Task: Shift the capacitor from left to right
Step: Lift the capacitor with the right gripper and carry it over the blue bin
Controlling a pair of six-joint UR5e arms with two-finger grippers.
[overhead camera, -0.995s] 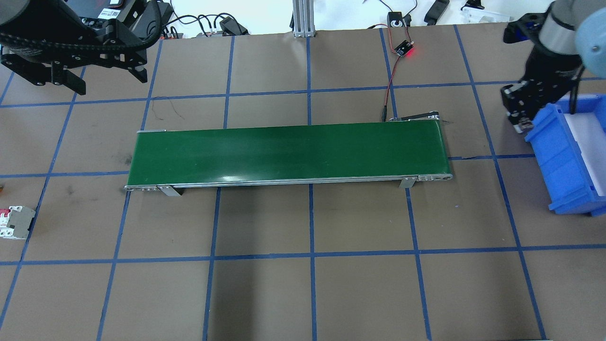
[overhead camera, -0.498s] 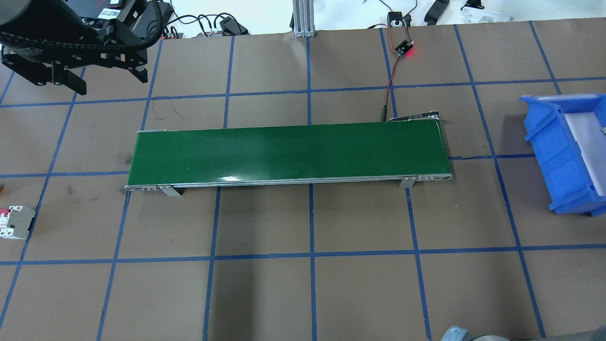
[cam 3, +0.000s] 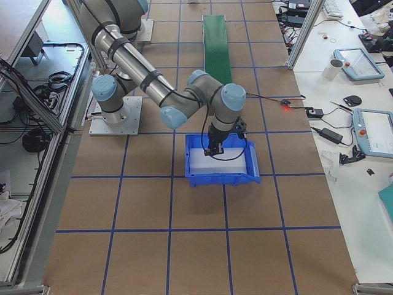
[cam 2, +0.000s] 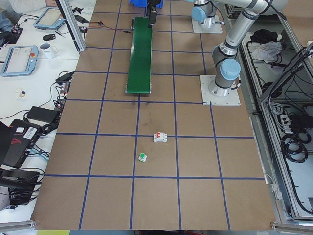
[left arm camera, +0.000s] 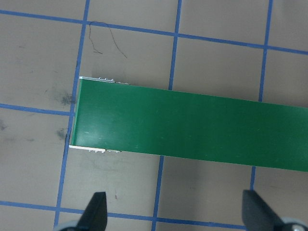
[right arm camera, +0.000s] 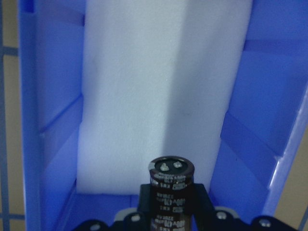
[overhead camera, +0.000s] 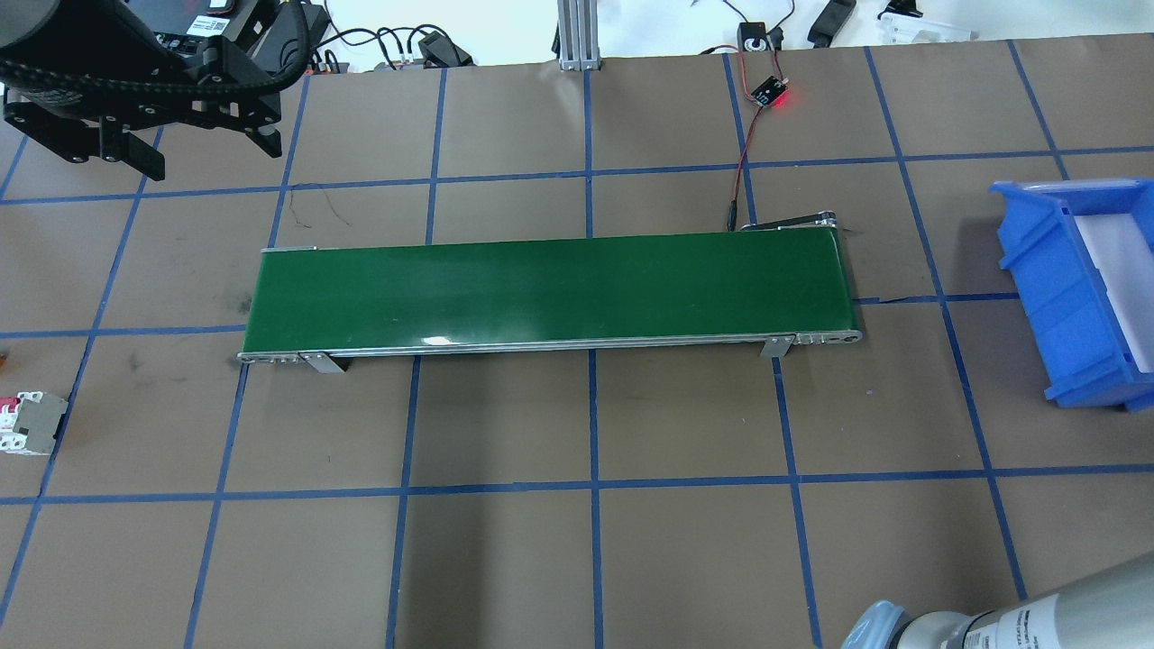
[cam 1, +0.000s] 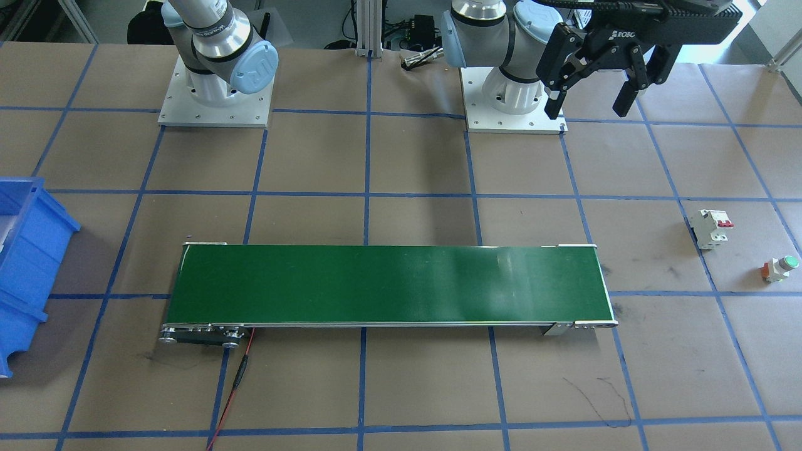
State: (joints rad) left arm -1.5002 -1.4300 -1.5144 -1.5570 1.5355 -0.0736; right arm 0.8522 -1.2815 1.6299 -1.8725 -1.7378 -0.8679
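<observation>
1. Small black cylindrical capacitor (right arm camera: pixel 171 187), between the fingers of the black right gripper (right arm camera: pixel 171 206): silvery end, pale lettering on its sleeve.
2. Blue plastic bin (right arm camera: pixel 53 159), below that gripper: floor lined with a white foam sheet (right arm camera: pixel 154 86).
3. Long flat conveyor belt (overhead camera: pixel 550 288), beneath the black left gripper (cam 1: pixel 587 108): plain dark green, silvery edges.
4. Brown paper-covered table (overhead camera: pixel 685 415): grid of blue tape lines.
5. White boxy breaker (cam 1: pixel 711 228), well apart from the left gripper: red switches.
6. Small round push button (cam 1: pixel 780 268), near the breaker: green cap.

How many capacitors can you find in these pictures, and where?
1. The capacitor sits clamped in the right gripper, over the blue bin. None shows on the conveyor belt or beside the white breaker; part of the bin is hidden.
</observation>
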